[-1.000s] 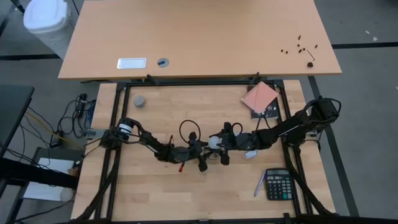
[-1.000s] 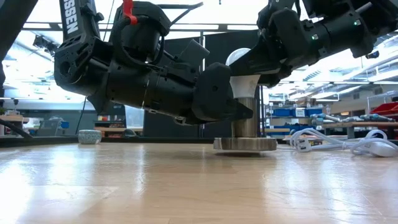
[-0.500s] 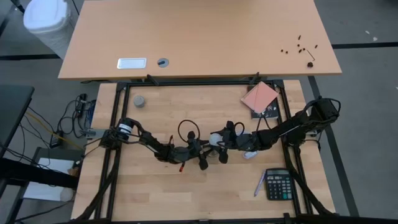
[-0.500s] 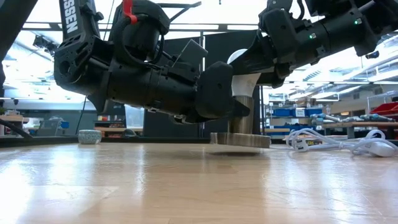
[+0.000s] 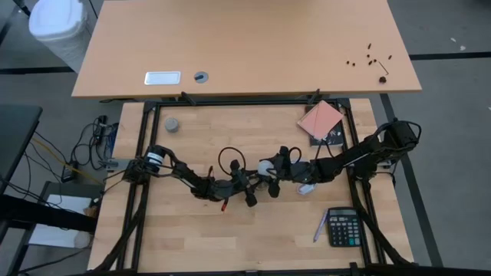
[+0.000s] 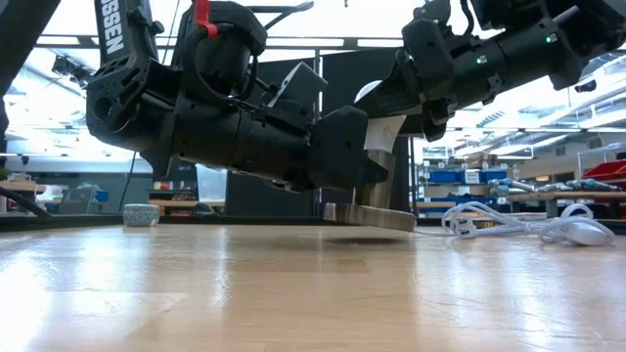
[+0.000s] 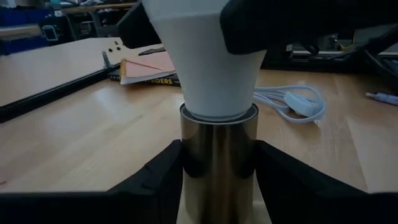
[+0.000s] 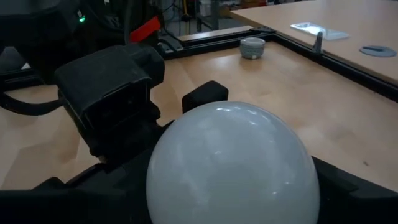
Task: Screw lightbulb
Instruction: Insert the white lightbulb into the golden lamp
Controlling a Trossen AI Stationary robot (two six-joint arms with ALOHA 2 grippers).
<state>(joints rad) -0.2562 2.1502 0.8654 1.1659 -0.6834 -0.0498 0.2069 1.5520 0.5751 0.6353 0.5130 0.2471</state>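
Turning step: threading the small white pear-shaped lightbulb (image 7: pixel 205 59) into the round polished-metal socket (image 7: pixel 219 165) looks to be the step in hand; the bulb's narrow neck already sits in the socket's mouth

Lightbulb place: upright on top of the socket, near the middle of the pale wooden counter (image 5: pixel 192 245); glossy head uppermost

Right gripper (image 5: pixel 274 170): reaching over the socket from the side of the black calculator (image 5: pixel 344 228); jaws closed around the bulb's rounded head, a dark finger (image 8: pixel 354 186) showing at each flank of it

Left gripper (image 7: pixel 217 168): low against the socket from the opposite side; jaws narrowed on the metal barrel, clamping it

Socket base: in the low view the flat disc (image 6: pixel 367 216) looks tilted, one edge seemingly off the counter; hard to be sure

Cord: white cable (image 6: pixel 509 227) lying loose on the counter just beyond the socket

Next move, as a judgement: twist the bulb about its own axis while the left jaws keep the barrel from spinning; likely release, re-grip and repeat until seated; keep the axis straight to avoid cross-threading
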